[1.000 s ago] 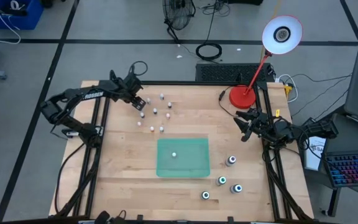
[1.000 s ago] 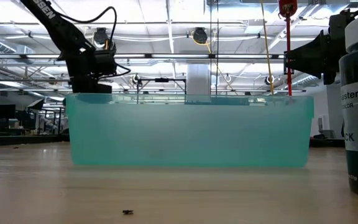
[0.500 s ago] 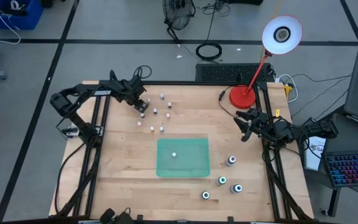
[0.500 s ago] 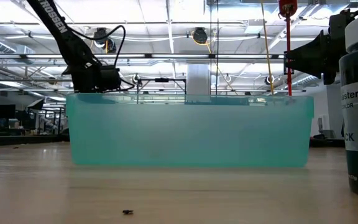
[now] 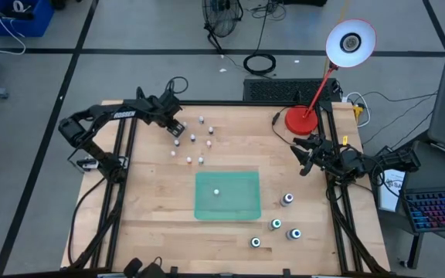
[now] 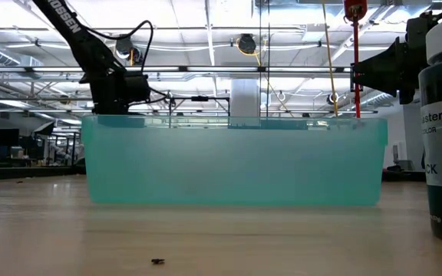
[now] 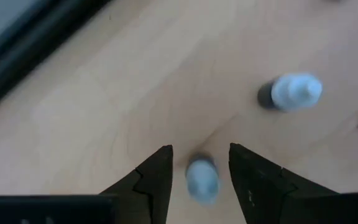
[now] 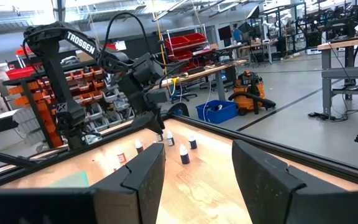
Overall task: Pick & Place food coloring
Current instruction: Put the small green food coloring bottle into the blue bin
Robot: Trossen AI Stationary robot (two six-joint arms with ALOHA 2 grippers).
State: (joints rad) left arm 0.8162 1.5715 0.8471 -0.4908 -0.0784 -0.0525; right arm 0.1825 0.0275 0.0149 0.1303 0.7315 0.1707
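The left gripper (image 7: 199, 163) hung low over the far left of the table (image 5: 153, 216), its fingers (image 7: 153, 177) apart with one small whitish food coloring bottle (image 7: 201, 179) between them, not yet clamped. A second bottle (image 7: 289, 92) stood just beside. The other whitish bottles (image 5: 192, 138) lay scattered to the right. The right gripper (image 5: 303, 157) waited at the right edge, fingers parted and empty.

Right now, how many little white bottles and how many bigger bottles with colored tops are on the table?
Small white bottles loose on the table: about 9 (tiny, hard to count)
Small white bottle in the green tray: 1
Bigger bottles with green or blue tops: 4
Total: about 14
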